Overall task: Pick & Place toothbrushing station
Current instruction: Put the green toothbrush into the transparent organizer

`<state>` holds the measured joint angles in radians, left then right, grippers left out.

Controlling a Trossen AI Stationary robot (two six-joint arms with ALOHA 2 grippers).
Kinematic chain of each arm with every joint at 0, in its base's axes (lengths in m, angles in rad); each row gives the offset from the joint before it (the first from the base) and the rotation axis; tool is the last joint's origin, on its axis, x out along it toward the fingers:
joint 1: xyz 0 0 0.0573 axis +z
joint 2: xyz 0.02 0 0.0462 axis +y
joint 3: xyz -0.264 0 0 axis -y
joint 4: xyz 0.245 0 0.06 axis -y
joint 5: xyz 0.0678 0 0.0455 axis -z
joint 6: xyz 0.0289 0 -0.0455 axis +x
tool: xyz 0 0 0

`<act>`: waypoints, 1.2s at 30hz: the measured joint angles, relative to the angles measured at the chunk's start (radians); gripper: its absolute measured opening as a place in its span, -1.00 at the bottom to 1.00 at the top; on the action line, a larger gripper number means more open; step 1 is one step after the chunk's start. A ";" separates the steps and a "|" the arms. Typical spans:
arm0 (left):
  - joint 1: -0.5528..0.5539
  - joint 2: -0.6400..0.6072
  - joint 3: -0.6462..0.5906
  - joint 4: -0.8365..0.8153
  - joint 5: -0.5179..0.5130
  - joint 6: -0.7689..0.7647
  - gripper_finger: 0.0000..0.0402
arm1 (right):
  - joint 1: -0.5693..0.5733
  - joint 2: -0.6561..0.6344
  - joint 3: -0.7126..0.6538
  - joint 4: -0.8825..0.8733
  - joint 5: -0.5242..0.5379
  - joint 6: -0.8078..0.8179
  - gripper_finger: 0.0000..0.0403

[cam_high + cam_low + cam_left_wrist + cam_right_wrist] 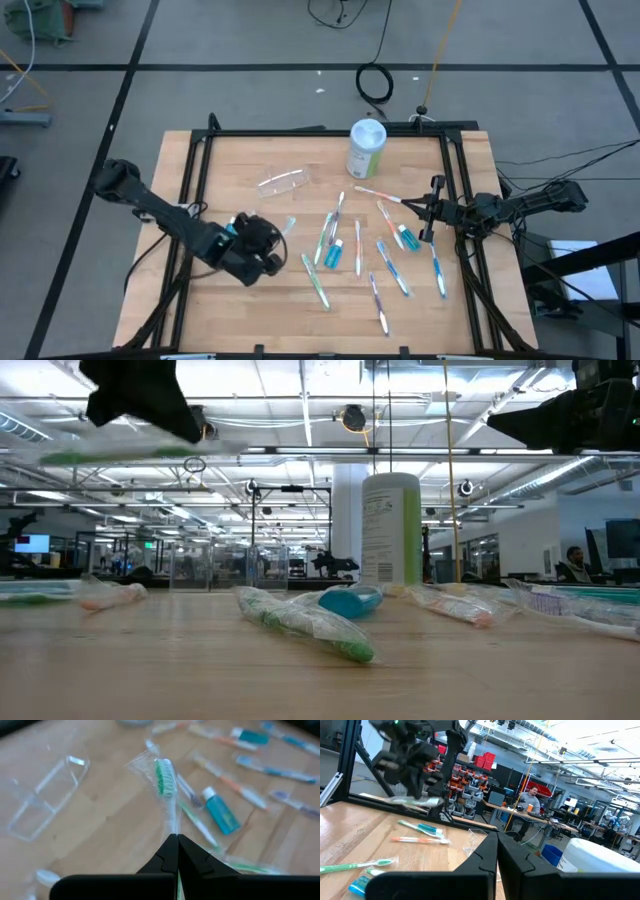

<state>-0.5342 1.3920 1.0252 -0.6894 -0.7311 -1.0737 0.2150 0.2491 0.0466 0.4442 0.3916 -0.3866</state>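
Left wrist view: a wrapped green-bristled toothbrush (165, 780) is seen clenched by its handle in the left tool (177, 840), lifted above the worktop (100, 835). In the high view the clear holder (285, 181) is seen standing upright at about eleven o'clock of centre, near the left tool (283, 229); the remaining brushes and teal tubes (334, 256) are scattered from centre towards three o'clock, with a teal tube also by the left arm. The right tool (432, 208) is clamped on nothing at three o'clock. The brush is judged light, springy and slippery in its film; mid-handle is judged the best hold.
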 joint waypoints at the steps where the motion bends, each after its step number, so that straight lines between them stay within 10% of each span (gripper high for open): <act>1: -0.002 -0.021 0.000 0.001 -0.020 0.022 -1.00 | 0.000 0.000 0.000 0.000 0.000 0.000 -0.98; 22: 0.042 -0.204 0.000 0.314 -0.569 0.694 -1.00 | 0.000 0.000 0.000 0.000 0.000 0.000 -0.98; 36: 0.272 -0.264 0.000 0.539 -0.587 1.036 -1.00 | 0.000 0.000 0.000 0.000 0.000 -0.019 -0.98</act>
<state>-0.2624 1.1284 1.0248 -0.1504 -1.3179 -0.0373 0.2148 0.2489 0.0467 0.4442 0.3916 -0.4057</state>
